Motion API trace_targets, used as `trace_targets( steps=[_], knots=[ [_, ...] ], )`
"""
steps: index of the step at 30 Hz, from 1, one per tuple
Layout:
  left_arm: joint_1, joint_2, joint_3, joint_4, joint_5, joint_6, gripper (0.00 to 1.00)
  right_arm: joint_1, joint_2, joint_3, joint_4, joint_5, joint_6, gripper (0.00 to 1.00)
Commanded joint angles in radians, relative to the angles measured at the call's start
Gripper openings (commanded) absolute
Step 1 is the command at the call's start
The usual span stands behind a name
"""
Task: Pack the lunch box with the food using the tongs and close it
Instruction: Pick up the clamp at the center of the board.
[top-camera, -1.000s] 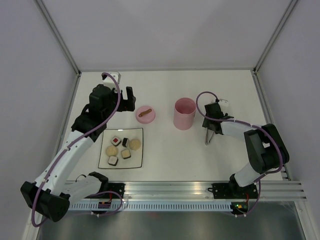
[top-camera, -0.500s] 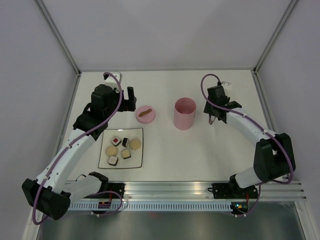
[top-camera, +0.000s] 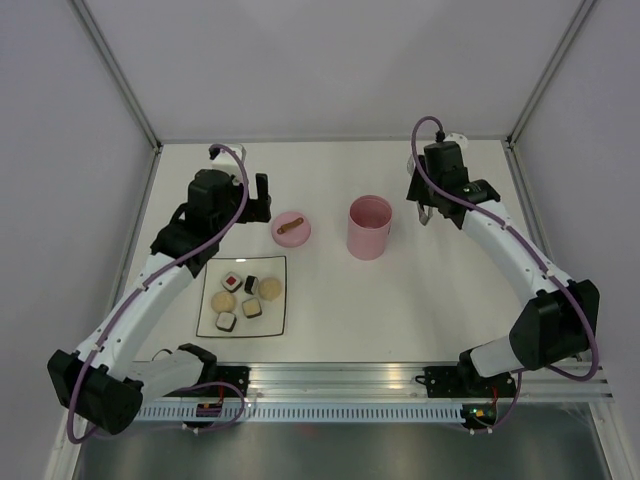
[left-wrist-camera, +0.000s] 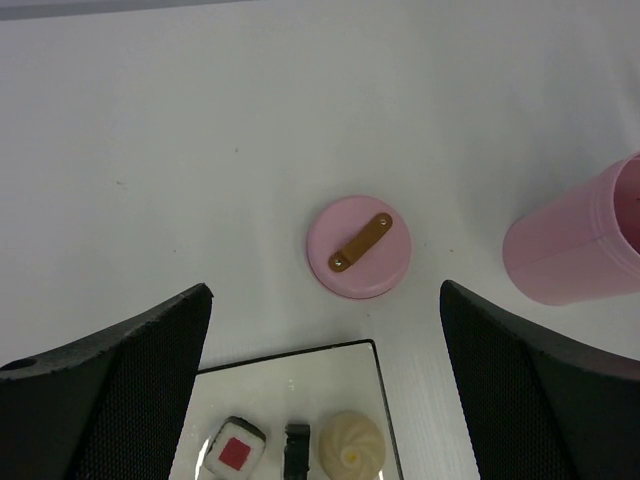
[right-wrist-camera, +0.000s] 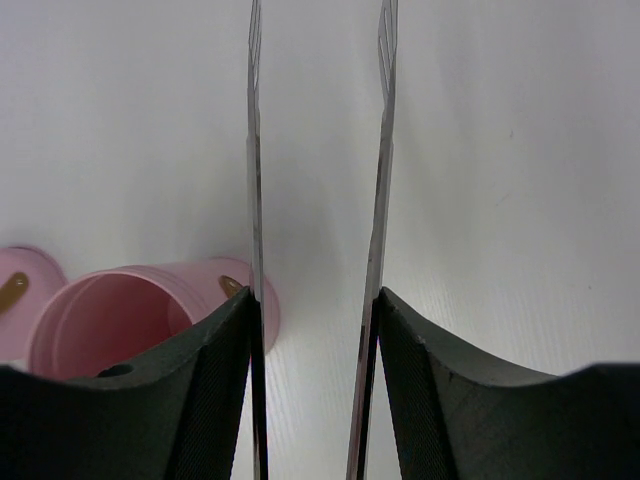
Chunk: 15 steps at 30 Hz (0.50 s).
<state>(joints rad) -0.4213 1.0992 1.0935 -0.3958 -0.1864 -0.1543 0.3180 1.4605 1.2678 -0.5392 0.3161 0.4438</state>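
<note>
Silver tongs (right-wrist-camera: 383, 170) are now lifted off the worktop (top-camera: 330, 180) — my right jaws pinch them and have carried them just beside the open pink lunch box (top-camera: 369, 227). Left jaws are spread wide near the lid (top-camera: 291, 229); the food (top-camera: 243, 295) waits on the white plate (top-camera: 205, 325) — I judge none is packed yet.

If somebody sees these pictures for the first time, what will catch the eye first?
The pink lunch box stands open near the middle of the table, with its lid lying flat to its left. The right gripper holds the silver tongs just right of the lunch box. Six pieces of food sit on a white plate, nearer the arms than the lid.
</note>
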Motion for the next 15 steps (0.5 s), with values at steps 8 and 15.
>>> trace_targets(
  steps=[8,15],
  knots=[
    [-0.002,0.041,0.071,-0.069,-0.226,-0.079,1.00,0.070,-0.016,0.287,-0.028,-0.258,-0.165,0.56],
    [0.125,0.021,0.098,-0.118,-0.302,-0.174,1.00,0.242,0.063,0.430,-0.090,-0.353,-0.238,0.56]
  ],
)
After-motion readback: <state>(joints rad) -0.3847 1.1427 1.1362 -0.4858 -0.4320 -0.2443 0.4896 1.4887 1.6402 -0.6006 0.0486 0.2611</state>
